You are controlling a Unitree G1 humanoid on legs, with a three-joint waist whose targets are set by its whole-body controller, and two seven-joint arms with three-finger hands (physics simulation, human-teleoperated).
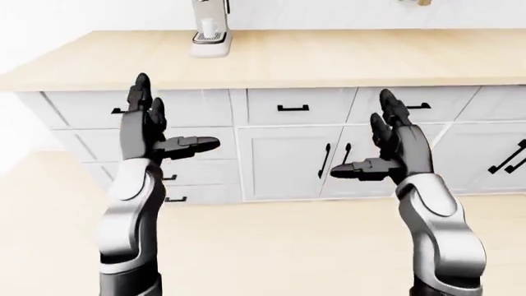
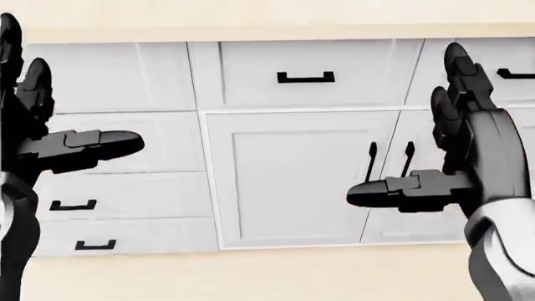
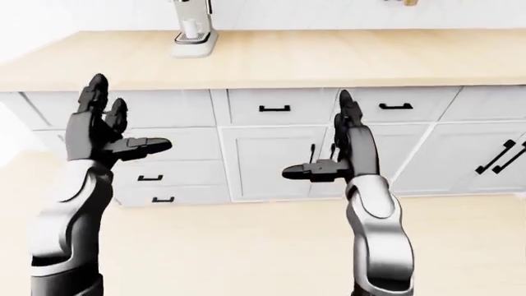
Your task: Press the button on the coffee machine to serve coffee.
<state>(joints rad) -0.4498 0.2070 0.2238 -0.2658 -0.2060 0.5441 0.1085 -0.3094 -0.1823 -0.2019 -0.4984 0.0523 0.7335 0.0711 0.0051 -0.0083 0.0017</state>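
You have not started the press yet: both hands are raised in the air, well short of the table (image 1: 345, 61). Your left robot hand (image 1: 156, 126) and right robot hand (image 1: 390, 145) are spread wide, fingers up, thumbs turned inward, holding nothing. The coffee machine (image 1: 211, 28) stands a little left of centre on the table, a white cup under its spout, well apart from either hand and nearer the left one. Its button cannot be made out.
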